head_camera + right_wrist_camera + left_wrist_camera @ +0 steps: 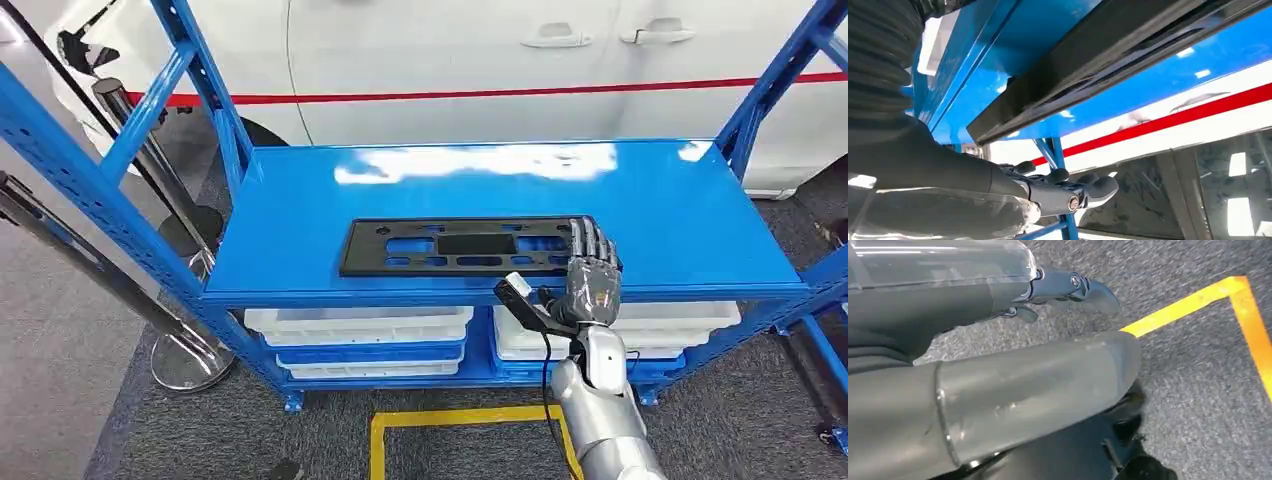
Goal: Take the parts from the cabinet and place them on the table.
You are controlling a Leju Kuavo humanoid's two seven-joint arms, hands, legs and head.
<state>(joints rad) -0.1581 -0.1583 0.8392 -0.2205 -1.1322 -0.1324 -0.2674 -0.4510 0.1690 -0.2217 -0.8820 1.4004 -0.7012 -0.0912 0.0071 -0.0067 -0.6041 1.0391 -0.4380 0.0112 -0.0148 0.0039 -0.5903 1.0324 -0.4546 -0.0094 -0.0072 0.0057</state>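
My right hand [591, 268] was at the front edge of the blue cabinet [650, 200] top shelf, over the right end of the black part [470, 248]. Fingers [590, 240] lay stretched fwd, side by side, above that end, clear of it. In the right wrist view the fingers [1088, 187] looked loosely extended w/ nothing between them, and the part's long dark edge [1098, 65] ran along the blue shelf just beside them. The part was a flat black panel w/ cut-outs, lying lengthwise near the front edge of the shelf, about mid-width, its right end under my fingers. Below, on the lower shelf, white trays [360, 325] were stacked left and right. Behind the cabinet stood a white car [450, 60] w/ a red stripe. My left hand [1068, 290] hung over grey carpet near a yellow floor line [1193, 302], fingers slightly curled, holding nothing.
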